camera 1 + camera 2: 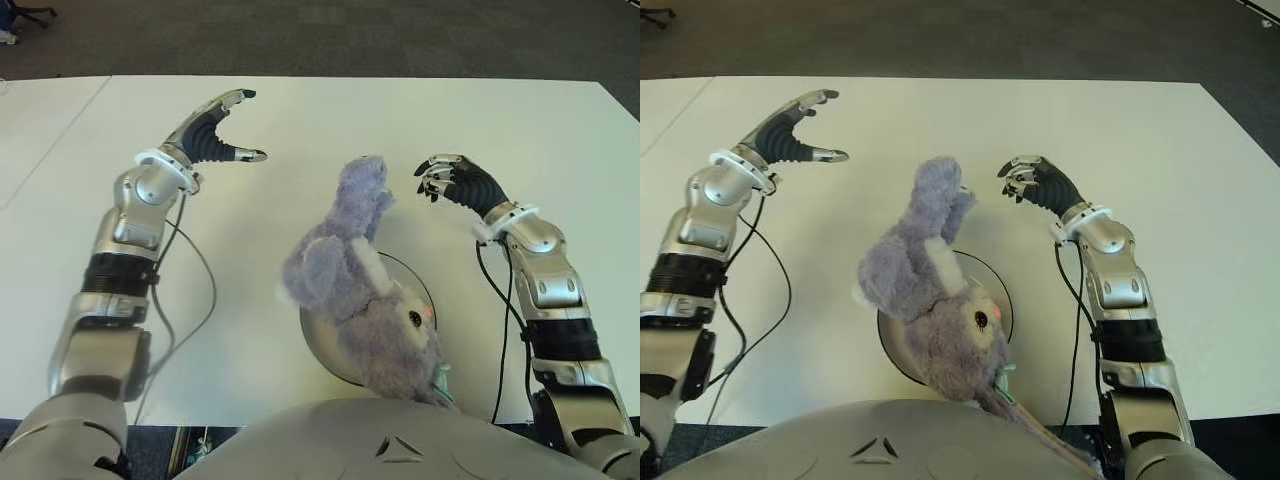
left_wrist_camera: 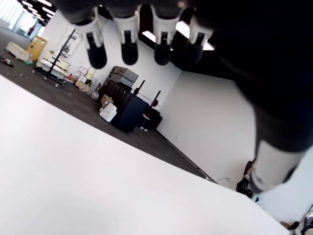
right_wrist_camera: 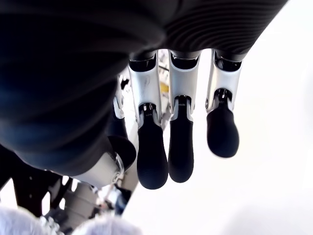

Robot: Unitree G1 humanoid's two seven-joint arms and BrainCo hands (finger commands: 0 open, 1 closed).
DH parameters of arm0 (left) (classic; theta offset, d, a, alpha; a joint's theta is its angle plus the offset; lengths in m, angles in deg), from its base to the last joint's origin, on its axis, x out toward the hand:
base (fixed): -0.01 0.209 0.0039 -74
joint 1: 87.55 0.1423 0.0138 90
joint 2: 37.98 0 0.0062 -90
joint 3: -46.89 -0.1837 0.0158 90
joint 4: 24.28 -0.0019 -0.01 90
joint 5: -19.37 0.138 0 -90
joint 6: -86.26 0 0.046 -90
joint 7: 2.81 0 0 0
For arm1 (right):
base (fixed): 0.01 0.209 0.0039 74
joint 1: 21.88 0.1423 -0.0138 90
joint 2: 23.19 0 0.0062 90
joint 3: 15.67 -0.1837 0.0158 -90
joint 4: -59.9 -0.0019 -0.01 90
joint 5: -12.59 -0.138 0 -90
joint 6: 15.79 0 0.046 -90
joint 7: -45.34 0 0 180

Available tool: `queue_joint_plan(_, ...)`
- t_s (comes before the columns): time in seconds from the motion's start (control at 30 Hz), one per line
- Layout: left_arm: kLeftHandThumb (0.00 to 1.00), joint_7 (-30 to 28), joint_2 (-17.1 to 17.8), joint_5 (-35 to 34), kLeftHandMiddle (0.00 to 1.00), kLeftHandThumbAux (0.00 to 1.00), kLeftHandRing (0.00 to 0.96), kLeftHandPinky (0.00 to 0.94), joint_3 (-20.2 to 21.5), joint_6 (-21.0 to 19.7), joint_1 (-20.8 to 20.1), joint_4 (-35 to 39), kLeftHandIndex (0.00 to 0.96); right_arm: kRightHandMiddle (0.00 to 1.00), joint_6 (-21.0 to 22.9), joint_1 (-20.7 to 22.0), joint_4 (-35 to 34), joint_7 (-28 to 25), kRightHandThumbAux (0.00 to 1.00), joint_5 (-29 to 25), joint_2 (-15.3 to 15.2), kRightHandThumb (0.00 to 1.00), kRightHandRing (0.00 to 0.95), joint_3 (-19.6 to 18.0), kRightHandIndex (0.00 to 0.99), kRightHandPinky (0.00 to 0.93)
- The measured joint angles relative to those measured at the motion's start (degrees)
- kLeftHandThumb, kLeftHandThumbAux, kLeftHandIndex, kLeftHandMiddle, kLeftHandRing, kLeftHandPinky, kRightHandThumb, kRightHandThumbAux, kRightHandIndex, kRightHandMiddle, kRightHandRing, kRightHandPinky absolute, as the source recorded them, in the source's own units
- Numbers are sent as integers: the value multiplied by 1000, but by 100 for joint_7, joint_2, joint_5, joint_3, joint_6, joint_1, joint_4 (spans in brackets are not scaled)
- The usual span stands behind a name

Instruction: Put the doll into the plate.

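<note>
The doll (image 1: 360, 290), a purple plush rabbit with a pink nose, lies across the round grey plate (image 1: 318, 345) at the table's near edge. Its head is over the plate and one long limb reaches off the far rim toward the table's middle. My right hand (image 1: 432, 180) hovers just right of that limb's tip, apart from it, with its fingers loosely bent and nothing in them. A bit of purple fur (image 3: 98, 227) shows below the fingertips (image 3: 151, 166) in the right wrist view. My left hand (image 1: 250, 125) is raised at the far left, fingers spread, holding nothing.
The white table (image 1: 300, 130) stretches far and wide around the plate, with dark carpet (image 1: 350, 35) beyond its far edge. Black cables (image 1: 205, 290) hang from both forearms over the tabletop. My grey torso (image 1: 400, 440) covers the near edge.
</note>
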State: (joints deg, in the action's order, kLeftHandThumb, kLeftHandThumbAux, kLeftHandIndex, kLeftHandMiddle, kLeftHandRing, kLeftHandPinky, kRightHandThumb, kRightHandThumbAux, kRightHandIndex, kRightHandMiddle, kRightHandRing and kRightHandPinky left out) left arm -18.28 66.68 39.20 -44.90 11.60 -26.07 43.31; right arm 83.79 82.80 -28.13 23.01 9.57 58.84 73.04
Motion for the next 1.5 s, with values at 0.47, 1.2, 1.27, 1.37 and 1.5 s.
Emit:
queue_joint_plan(0.47,0,723,-1122,-90,0,701,0,0,18,247,-779,-1705,0,69,-1229,1917,3095,861,734,69,684,0,60,-5,64,63)
queue_joint_plan(1.2,0,1890,-2425,-1382,0,559,0,0,1041,1301,-1062,-5028,0,97,-3630,3004,7130,1922,635,-65,1452,0,74,-849,87,70)
queue_joint_plan(1.27,0,1891,-2440,-1453,0,542,0,0,1102,1358,-1059,-5072,0,101,-3786,2919,7196,1921,631,-75,1489,0,77,-933,91,73)
queue_joint_plan(1.37,0,1935,-2492,-1542,0,509,0,0,1210,1517,-1011,-5081,1,114,-4078,2766,7209,1879,627,-106,1541,0,88,-1068,108,87)
queue_joint_plan(1.5,0,2072,-2606,-1594,0,504,0,0,1260,1863,-868,-5070,0,119,-4699,2491,7136,1885,623,-119,1666,0,92,-1149,118,88)
